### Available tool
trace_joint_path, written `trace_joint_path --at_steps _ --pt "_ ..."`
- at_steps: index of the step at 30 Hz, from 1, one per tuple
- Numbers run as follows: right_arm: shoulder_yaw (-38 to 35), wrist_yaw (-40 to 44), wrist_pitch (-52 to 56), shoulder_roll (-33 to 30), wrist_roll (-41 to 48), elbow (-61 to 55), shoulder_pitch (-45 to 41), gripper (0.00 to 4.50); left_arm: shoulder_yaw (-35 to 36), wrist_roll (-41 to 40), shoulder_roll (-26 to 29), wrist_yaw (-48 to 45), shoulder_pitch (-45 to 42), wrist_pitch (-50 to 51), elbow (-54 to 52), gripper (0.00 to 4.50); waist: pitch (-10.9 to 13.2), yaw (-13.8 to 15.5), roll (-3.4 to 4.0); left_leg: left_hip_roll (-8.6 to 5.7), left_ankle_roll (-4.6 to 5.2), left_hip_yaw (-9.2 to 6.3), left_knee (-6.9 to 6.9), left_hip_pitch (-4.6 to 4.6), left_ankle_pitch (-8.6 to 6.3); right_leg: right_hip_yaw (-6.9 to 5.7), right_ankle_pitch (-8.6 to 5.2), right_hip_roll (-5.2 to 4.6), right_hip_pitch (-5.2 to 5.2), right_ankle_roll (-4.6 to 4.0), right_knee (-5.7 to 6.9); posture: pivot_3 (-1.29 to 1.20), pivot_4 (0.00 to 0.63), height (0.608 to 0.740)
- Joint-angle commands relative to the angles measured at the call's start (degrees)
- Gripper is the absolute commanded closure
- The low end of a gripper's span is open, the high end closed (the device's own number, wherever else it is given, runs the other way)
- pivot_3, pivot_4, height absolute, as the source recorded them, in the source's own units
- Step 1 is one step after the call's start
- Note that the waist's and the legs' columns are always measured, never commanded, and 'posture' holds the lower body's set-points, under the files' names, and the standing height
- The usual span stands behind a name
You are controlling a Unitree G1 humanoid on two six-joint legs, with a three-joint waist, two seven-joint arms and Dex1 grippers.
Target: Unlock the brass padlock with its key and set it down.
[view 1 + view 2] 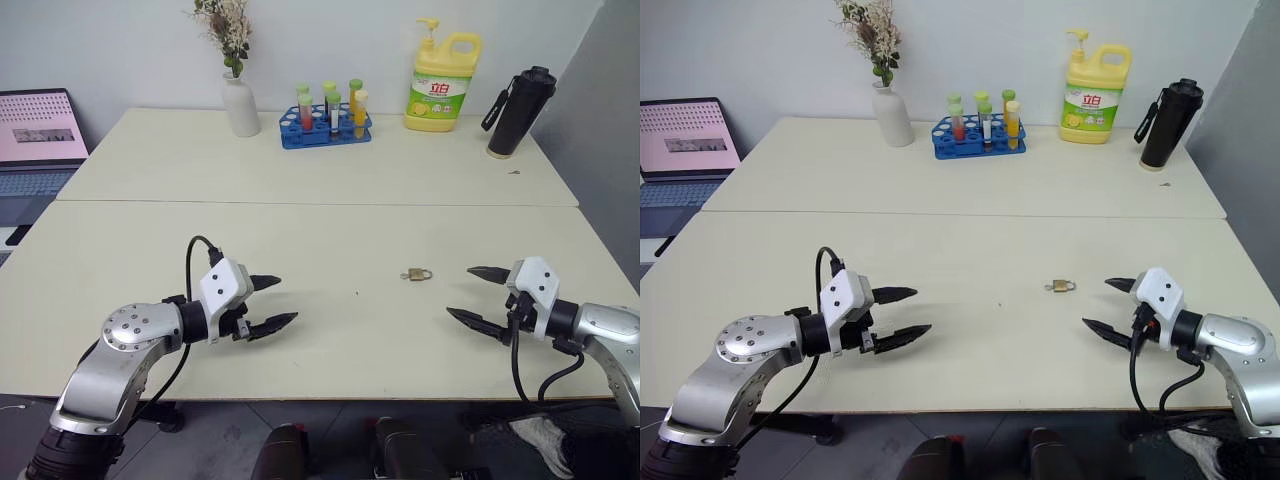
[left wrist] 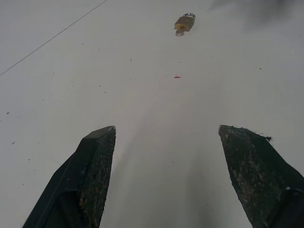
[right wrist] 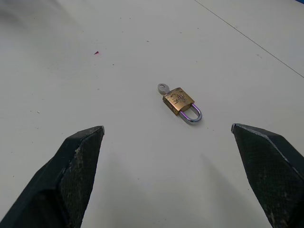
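Nothing begun yet, by the look of it: brass padlock (image 3: 179, 101) lying flat on the bare pale table (image 1: 300, 160), between the two arms and much nearer the right one, shackle seemingly seated in the body and key (image 3: 164, 88) showing at the body's far end from the shackle, apparently already in the keyhole though too small to be sure. Left gripper (image 1: 270, 304) partly open, holding nothing, touching nothing, well apart from the lock. Right gripper (image 1: 470, 293) spread wide and empty, aimed toward the lock but short of it. Next move probably a reach by the right arm to pinch the tiny lock body, calling for a fine, low approach, then a steady hold while the other arm turns the key
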Motion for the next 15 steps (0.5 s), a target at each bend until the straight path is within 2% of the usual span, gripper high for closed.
trace_joint_path --at_steps 1,15 --pt "-1.3 0.2 -0.2 -0.7 0.6 -1.7 -0.2 0.00 -0.1 -1.3 0.0 -0.7 -0.8 -0.4 -2.4 0.88 0.0 0.0 0.00 0.00 0.00 0.00 0.00 0.00 0.00 0.00 0.00 0.00 0.00 0.00 0.00 0.00 0.150 0.740" --pt "-0.5 0.0 -0.2 -1.3 -2.0 -0.6 0.0 0.00 -2.8 0.6 -0.8 3.0 -3.5 1.6 -4.3 0.88 0.0 0.0 0.00 -0.02 0.00 0.00 0.00 0.00 0.00 0.01 0.00 0.00 0.00 0.00 0.00 0.00 0.150 0.740"
